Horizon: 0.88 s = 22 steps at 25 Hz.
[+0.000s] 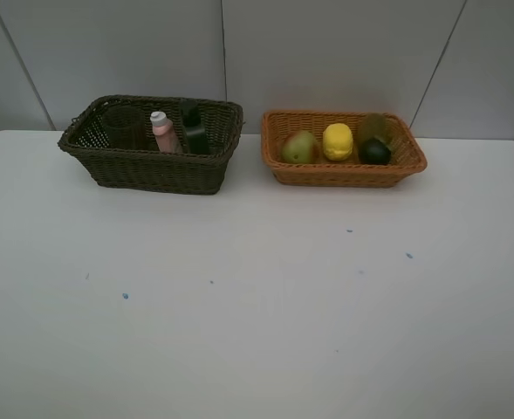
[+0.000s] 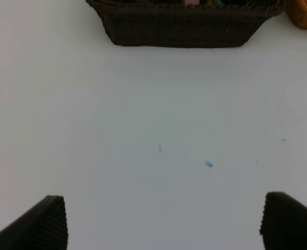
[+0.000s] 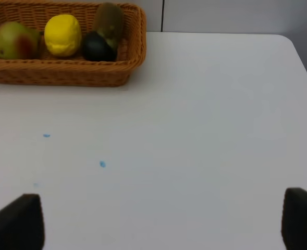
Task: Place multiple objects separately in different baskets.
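Exterior high: fruit in orange basket (image 1: 344, 173), bottles in dark basket (image 1: 152, 170).

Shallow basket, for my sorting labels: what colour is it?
Orange-tan wicker, clearest in the right wrist view.

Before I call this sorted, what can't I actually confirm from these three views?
- White marker: not visible anywhere; the dark basket wall could hide it in the exterior high view.
- Tinted cup: faint against the weave, contents unreadable.
- Dark basket interior: cut off by the frame edge in the left wrist view.
- Kiwi: partly behind the mangosteen.
- Both arms: outside the exterior high view.
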Tool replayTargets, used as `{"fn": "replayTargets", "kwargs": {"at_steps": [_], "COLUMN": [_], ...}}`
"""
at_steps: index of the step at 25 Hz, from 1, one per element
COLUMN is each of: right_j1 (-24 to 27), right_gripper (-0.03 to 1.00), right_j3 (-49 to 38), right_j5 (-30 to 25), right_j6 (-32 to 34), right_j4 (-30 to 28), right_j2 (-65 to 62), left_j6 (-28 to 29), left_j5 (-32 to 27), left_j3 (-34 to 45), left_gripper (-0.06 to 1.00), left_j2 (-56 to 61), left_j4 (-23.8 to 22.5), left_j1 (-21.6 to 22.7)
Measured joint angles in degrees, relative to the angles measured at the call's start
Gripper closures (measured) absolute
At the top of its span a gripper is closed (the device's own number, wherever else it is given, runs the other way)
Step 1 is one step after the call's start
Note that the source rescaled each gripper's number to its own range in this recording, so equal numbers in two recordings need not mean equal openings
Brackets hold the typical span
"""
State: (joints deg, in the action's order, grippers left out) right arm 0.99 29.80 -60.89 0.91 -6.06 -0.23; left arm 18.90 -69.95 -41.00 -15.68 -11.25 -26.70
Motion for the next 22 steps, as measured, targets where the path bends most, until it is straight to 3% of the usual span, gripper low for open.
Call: {"fn": "replayTargets", "kwargs": {"at_steps": [10, 22], "right_j1": [0.0, 0.0], "right_gripper": [-0.02, -0.02], "right_j3": [0.0, 0.0], "right_j5": [0.0, 0.0], "right_j6": [0.0, 0.0], "right_j4": [0.0, 0.0], "right_j2": [0.0, 0.0], "left_j6": [-4.91, -7.77], "left_j5": [-0.29, 7.28], "left_j3": [9.26, 11.65], "left_gripper": [-0.02, -0.02], "left_j2": [10.35, 11.55], "left_j4": [2.77, 3.6], "left_j1": [0.0, 0.0]}}
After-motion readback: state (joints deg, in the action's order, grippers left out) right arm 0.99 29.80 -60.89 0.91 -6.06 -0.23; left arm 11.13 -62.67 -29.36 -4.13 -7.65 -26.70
